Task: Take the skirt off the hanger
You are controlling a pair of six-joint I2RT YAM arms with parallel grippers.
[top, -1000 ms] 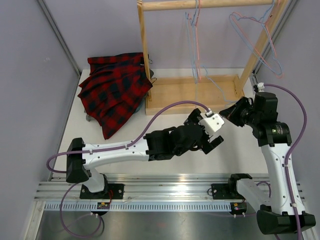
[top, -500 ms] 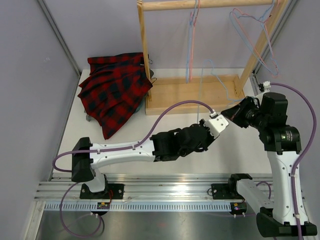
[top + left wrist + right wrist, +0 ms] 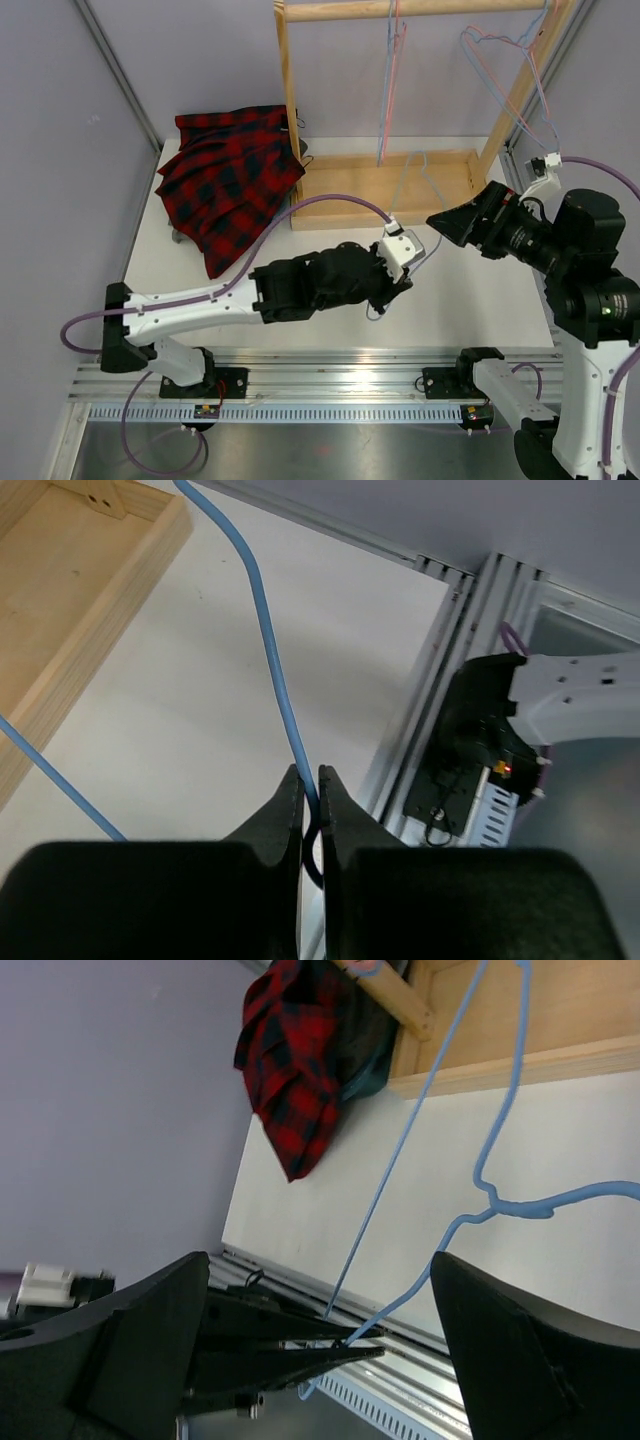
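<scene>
Now left gripper (image 3: 308, 777) pinches the thin hanger (image 3: 271, 670), right gripper (image 3: 315, 1270) gapes, skirt (image 3: 225, 190) at ten o'clock; wire could slip.

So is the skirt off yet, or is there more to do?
Done: the skirt lies heaped on the table, away from the hanger. In hand: the left hand pinches that bare blue hanger, and the right hand is open nearby. Left: probably just setting the hanger down.
</scene>
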